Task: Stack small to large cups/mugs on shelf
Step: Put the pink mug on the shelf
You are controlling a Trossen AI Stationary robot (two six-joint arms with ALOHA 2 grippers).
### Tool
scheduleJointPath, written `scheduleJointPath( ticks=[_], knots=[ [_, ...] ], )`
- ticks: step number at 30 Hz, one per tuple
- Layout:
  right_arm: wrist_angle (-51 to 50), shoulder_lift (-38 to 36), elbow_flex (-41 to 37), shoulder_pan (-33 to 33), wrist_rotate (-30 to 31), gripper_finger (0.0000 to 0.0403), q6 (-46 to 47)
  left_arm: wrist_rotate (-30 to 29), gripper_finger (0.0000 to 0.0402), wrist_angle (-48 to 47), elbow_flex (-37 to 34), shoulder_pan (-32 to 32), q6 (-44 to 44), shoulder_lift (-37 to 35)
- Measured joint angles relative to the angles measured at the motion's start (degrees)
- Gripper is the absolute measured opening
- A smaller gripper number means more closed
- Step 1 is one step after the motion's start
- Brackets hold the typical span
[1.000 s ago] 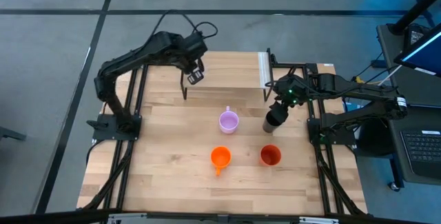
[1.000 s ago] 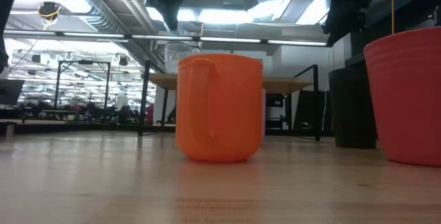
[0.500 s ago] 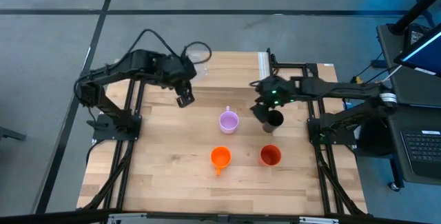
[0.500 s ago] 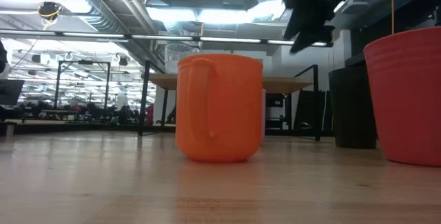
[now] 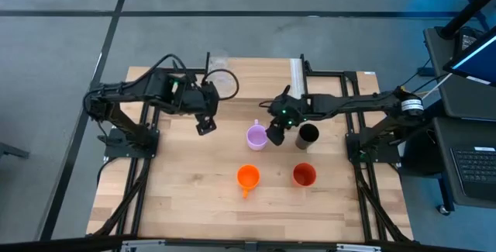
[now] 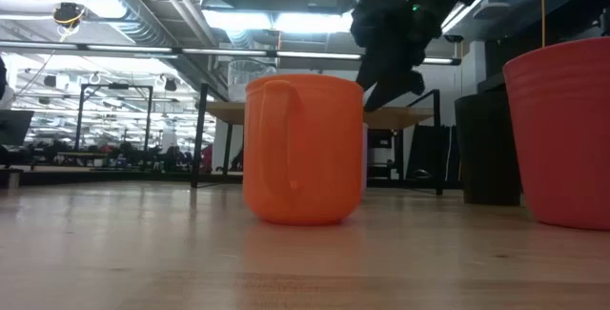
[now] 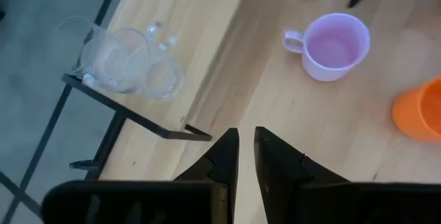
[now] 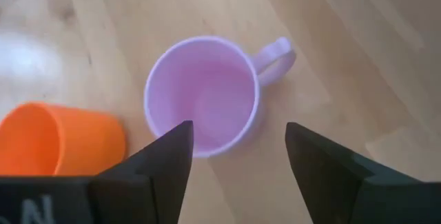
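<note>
Two clear glasses sit together on the left end of the shelf. On the tabletop stand the lilac mug, black cup, orange handled mug and orange-red cup. My right gripper is open and hovers over the lilac mug's right side, one finger on either side of it, touching nothing. My left gripper, fingers together but for a slit, hangs over bare wood left of the lilac mug.
The shelf's black wire legs stand just beyond my left gripper. A white strip marks the shelf's right end. The black cup stands close to the right of my right gripper. Bare wood lies along the table's left and near sides.
My right gripper has moved from above the black cup toward the table's left and now hovers over the lilac mug. My left gripper has drawn back from the shelf's left end toward the table's near edge. The cups have kept their places.
</note>
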Motion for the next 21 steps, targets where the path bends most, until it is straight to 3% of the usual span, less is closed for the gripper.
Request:
scheduleJointPath(
  ticks=[14,21],
  knots=[
    [3.0,5.86,0.05,0.55,3.22,0.0232,-0.16,-0.74,0.0041,0.02,-12.29,-2.52,-3.25,-1.09],
    [3.54,10.77,0.92,0.73,2.73,0.0232,-0.11,-1.03,0.0041,0.87,-14.03,-2.16,-5.32,-1.08]
  ],
)
